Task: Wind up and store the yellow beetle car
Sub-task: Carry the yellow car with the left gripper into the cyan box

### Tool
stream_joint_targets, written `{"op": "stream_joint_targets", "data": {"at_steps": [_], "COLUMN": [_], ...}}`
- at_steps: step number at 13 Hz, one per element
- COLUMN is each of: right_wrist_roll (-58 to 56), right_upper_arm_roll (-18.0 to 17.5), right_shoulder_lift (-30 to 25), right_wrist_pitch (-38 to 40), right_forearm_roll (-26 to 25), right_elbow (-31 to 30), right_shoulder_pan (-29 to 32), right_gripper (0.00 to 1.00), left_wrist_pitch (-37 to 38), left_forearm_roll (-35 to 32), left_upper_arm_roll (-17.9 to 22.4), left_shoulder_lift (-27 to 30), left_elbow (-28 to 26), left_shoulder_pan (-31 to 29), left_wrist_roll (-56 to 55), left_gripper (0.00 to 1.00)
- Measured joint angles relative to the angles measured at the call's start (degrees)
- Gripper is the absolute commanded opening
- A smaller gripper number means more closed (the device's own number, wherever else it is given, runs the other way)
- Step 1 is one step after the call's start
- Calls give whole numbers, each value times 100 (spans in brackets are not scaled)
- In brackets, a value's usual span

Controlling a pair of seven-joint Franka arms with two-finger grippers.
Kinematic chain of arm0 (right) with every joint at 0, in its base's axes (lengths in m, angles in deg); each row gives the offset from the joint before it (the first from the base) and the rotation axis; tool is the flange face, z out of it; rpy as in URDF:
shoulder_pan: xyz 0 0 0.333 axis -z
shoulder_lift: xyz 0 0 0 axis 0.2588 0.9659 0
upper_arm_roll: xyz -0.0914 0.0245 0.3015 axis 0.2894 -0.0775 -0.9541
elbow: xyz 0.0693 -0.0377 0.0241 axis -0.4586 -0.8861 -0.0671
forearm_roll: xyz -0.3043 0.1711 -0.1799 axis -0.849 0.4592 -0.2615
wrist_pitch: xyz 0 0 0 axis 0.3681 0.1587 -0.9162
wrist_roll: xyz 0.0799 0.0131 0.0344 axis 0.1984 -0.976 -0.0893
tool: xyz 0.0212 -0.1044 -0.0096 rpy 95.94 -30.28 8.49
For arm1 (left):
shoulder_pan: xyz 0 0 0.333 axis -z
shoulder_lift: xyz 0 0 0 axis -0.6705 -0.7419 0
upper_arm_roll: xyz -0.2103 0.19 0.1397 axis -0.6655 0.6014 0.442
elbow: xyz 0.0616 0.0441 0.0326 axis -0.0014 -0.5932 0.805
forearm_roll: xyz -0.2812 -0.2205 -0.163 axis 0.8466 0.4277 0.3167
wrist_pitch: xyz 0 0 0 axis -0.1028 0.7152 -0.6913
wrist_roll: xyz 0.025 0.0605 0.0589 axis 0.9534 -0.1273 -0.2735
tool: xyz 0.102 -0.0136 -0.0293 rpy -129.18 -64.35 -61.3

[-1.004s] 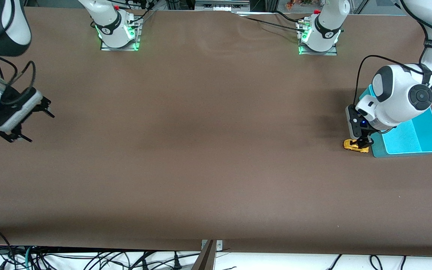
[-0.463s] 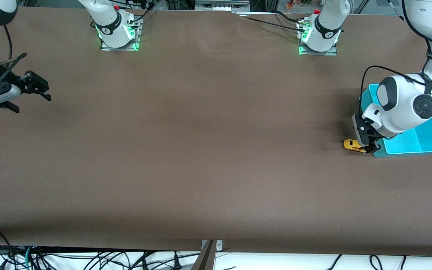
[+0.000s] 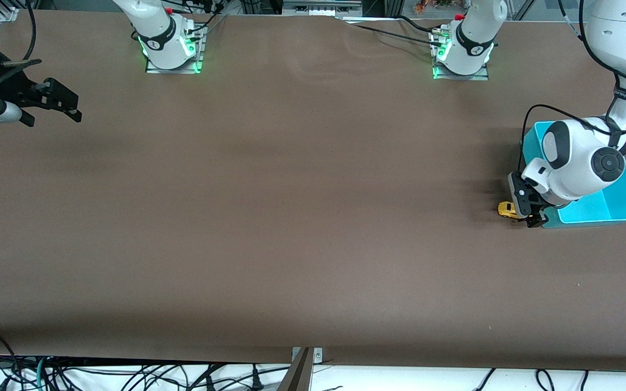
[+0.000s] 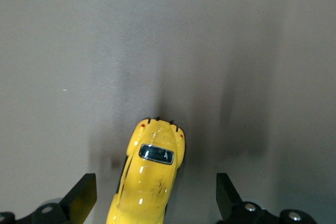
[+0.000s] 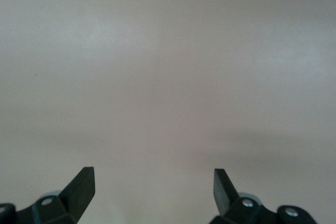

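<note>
Even, diffuse light from overhead falls on the brown table [image 3: 302, 217], which dims toward the edge nearest the front camera, and a soft shadow spreads beside the left arm's wrist. In the left wrist view the yellow beetle car [image 4: 149, 179] is sharp with small glints on its roof, and blurred dark streaks of shadow run across the washed-out, greyish table. The right wrist view is pale, flat and low in contrast.

You have the yellow beetle car [image 3: 505, 209] on the surface [image 3: 302, 217] at the left arm's end, just beside the bin [image 3: 625, 203]. The left gripper [image 3: 530, 216] sits low over the car, jaws spread either side of it. The right gripper [image 3: 55, 106] waits over the right arm's end, jaws apart.
</note>
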Motion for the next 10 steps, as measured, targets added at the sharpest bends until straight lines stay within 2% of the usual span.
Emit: {"op": "stream_joint_targets", "data": {"at_steps": [1,2,3,4,5,7,10], "right_wrist_roll": [7,7,7,7,7,8,11], "right_upper_arm_roll": [18,32,38,38,38,40,98], "right_shoulder_lift": [9,16,21,29,44,102,154], "right_wrist_pitch": [16,24,29,31,34,38,38], "right_forearm_roll": [0,0,0,0,0,0,0], "right_elbow": [0,0,0,0,0,-1,-1], "right_shoulder_pan": [0,0,0,0,0,1,21], "right_gripper": [100,100,100,100,100,100,100], "left_wrist_pitch": [-75,-153,-212,-237,-244,-245,-166], "left_forearm_roll": [-3,-4,-4,-4,-4,-4,-4], "left_upper_arm_roll": [0,-1,-1,-2,-2,-9,-102], "left_shoulder_lift": [-57,-111,-150,-169,-173,-172,-116], "left_elbow": [2,2,4,12,25,64,125], "left_shoulder_pan": [0,0,1,1,1,2,14], "left_wrist_roll": [6,44,104,192,272,321,378], "left_gripper": [99,82,49,26,16,9,8]}}
